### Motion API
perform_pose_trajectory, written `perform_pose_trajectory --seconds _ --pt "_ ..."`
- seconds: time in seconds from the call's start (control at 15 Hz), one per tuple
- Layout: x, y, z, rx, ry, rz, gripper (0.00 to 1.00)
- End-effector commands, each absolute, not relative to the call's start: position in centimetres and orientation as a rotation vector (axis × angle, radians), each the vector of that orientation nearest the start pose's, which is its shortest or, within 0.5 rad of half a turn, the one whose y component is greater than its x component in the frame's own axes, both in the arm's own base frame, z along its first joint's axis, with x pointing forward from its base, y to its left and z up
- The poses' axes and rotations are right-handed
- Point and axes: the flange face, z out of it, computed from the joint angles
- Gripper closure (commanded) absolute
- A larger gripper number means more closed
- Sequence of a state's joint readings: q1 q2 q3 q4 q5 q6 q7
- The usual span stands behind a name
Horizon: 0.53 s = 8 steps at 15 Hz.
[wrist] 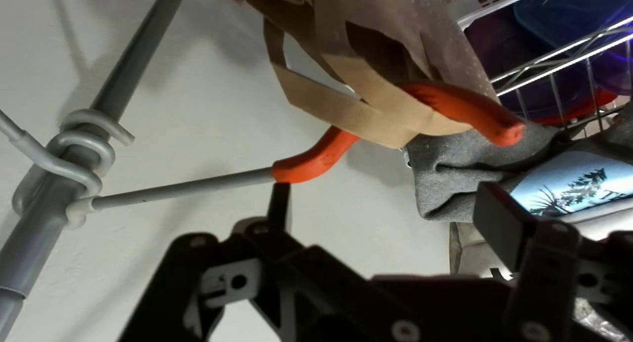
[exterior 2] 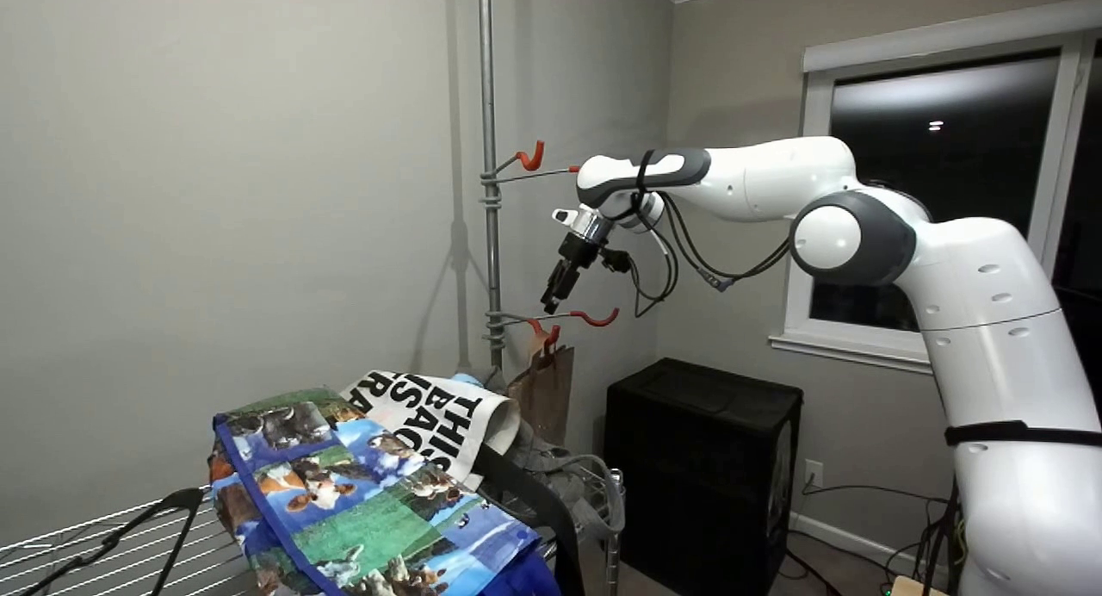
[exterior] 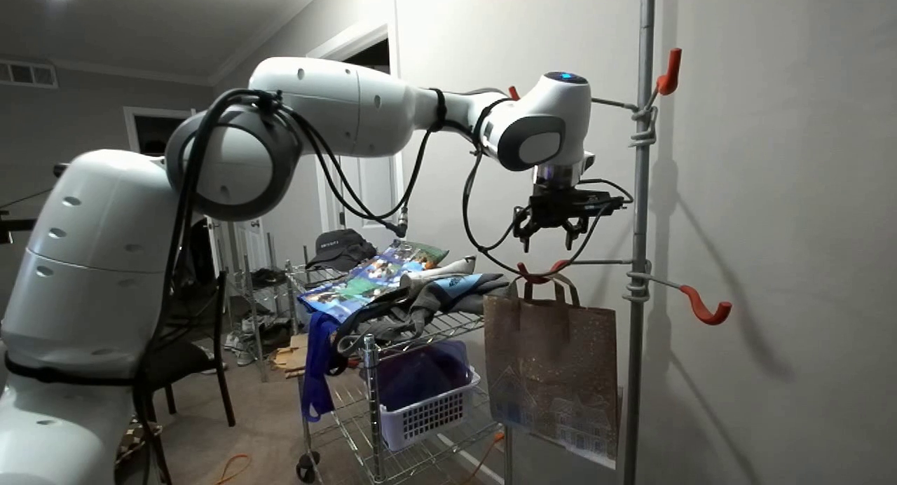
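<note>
1 white basket (exterior: 426,420) on wire cart (exterior: 372,394) | 1 black chair (exterior: 183,357) | 1 window (exterior 2: 956,148)

arm (exterior: 329,106): glossy white | joint ring (exterior: 286,164): dark grey | cables (exterior: 188,190): black | wrist cap (exterior: 566,77): blue-lit | pincer (exterior: 548,244): black

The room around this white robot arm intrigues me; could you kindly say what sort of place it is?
Probably a room in a home, judging by the white-framed window, the dark slim-legged chair and the chrome wire shelf cart holding a blue cow-printed bag.
</note>
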<state>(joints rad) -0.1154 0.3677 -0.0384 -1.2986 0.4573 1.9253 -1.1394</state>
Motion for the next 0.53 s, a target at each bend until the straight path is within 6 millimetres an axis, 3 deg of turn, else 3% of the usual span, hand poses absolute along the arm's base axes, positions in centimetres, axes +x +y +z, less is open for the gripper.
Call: perform_pose_trajectory --seconds 0.0,0.47 --pt "68.2 -7.8 57.8 -2.616 -1.266 -0.699 0.0" --pt "65.3 -8.4 60.3 -2.698 -1.327 -0.716 0.0"
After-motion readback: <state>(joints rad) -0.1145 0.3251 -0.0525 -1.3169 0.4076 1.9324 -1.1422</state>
